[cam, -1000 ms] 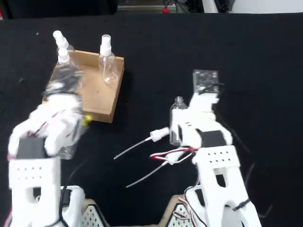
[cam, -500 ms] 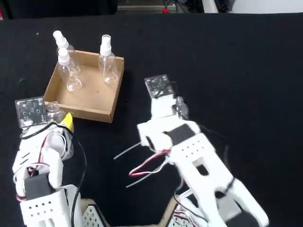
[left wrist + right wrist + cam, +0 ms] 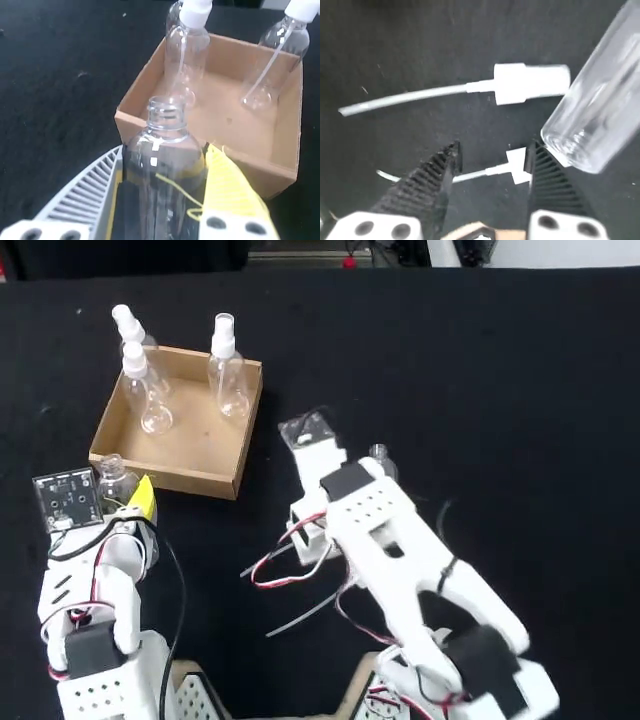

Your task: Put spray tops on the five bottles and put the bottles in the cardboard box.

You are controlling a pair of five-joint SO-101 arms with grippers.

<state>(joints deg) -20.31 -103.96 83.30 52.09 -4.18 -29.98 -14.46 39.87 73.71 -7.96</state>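
Clamping a capless bottle [image 3: 162, 130] near the box [image 3: 260, 170], seemingly upright: left gripper [image 3: 167, 165].

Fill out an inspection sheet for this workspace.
Surface: black table.
Job's things: cardboard box holding capped bottles; two loose spray tops on the table, an uncapped bottle beside them.
Clutter: nothing seen.
Grippers: left gripper, jaws shut on a second uncapped bottle; right gripper, jaws open above the spray tops.
Cables: red and white wires loop off the right arm.
Surroundings: dark shapes past the table's far edge, too dim to tell.
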